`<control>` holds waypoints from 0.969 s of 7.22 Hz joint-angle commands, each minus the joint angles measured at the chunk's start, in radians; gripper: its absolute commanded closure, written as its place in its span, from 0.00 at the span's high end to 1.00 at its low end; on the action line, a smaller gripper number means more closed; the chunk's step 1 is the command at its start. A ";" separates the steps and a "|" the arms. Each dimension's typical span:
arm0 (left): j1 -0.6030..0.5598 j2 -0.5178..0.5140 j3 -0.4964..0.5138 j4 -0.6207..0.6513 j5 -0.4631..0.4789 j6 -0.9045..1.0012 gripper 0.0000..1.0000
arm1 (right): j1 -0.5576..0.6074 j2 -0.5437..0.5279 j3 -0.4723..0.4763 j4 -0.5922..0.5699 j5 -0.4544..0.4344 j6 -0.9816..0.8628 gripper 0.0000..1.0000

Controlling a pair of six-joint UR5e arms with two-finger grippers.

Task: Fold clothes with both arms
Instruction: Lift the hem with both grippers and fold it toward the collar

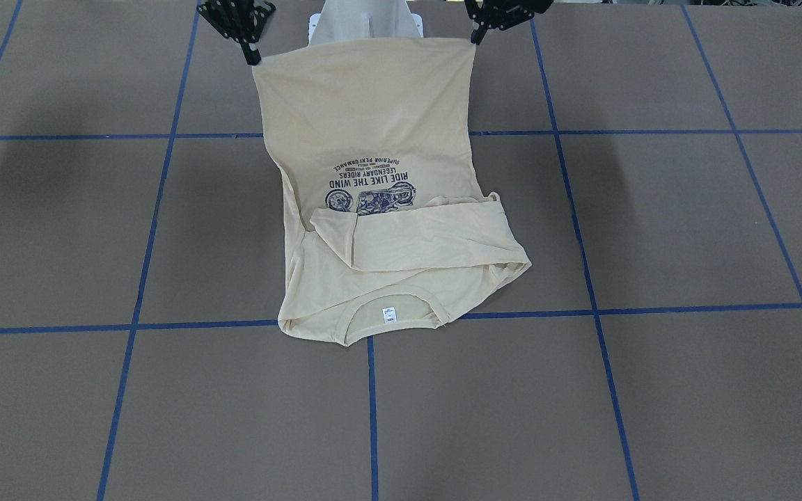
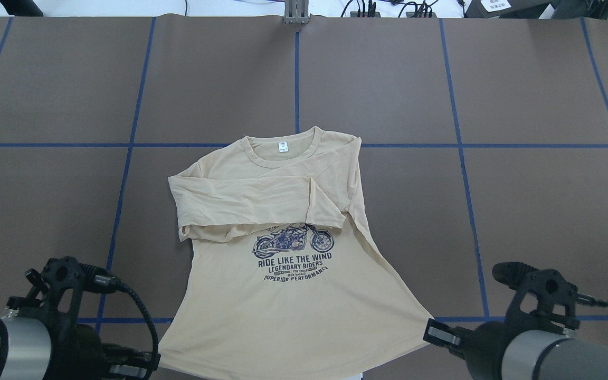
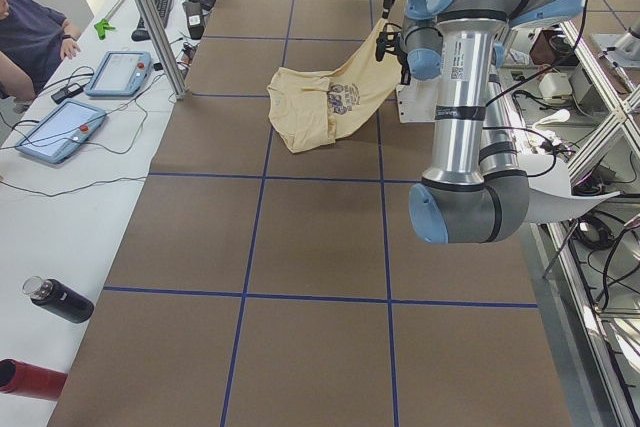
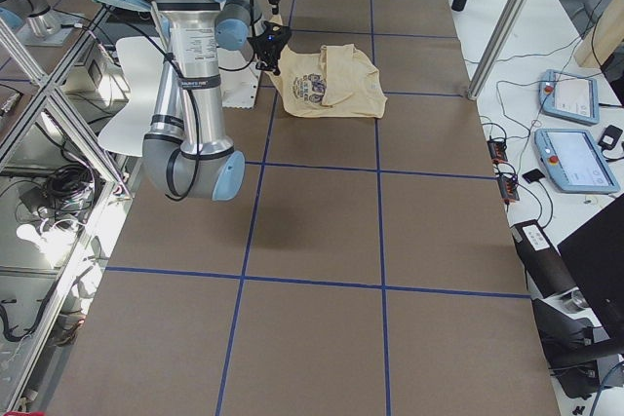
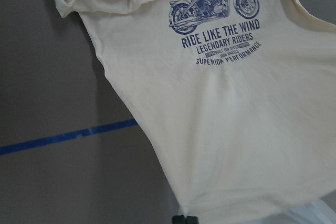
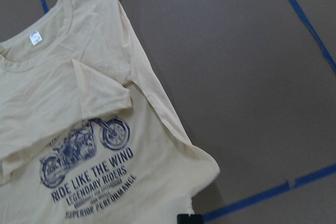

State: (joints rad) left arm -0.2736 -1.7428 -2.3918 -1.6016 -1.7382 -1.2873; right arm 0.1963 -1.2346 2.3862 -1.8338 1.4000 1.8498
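Note:
The cream-yellow shirt [image 1: 373, 118] lies print side up with its collar and white neck label [image 1: 388, 314] on the table, away from the robot. Both sleeves are folded across the chest above the navy motorcycle print [image 2: 293, 248]. The hem end is lifted off the table and stretched between the two grippers. My left gripper [image 1: 476, 35] is shut on one hem corner, and it also shows in the overhead view [image 2: 153, 361]. My right gripper [image 1: 251, 56] is shut on the other hem corner, and it also shows in the overhead view [image 2: 429, 331]. The wrist views show the shirt [image 5: 236, 119] [image 6: 79, 77] running away from the fingertips.
The brown table [image 2: 494, 79] has blue tape lines. The white pedestal base [image 1: 366, 21] stands behind the lifted hem. In the exterior left view, an operator [image 3: 30, 37], two tablets [image 3: 120, 72] and bottles [image 3: 60, 299] are along the far side table.

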 commanded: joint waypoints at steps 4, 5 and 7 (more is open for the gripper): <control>-0.340 -0.181 0.244 -0.001 0.035 0.224 0.00 | 0.385 0.228 -0.336 0.103 0.111 -0.175 0.00; -0.355 -0.219 0.328 -0.006 0.064 0.239 0.00 | 0.385 0.263 -0.472 0.219 0.105 -0.176 0.00; -0.357 -0.248 0.474 -0.068 0.115 0.285 0.00 | 0.399 0.344 -0.734 0.394 0.102 -0.178 0.00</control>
State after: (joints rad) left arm -0.6262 -1.9760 -2.0061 -1.6261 -1.6525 -1.0250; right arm 0.5841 -0.9460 1.8114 -1.5332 1.5032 1.6748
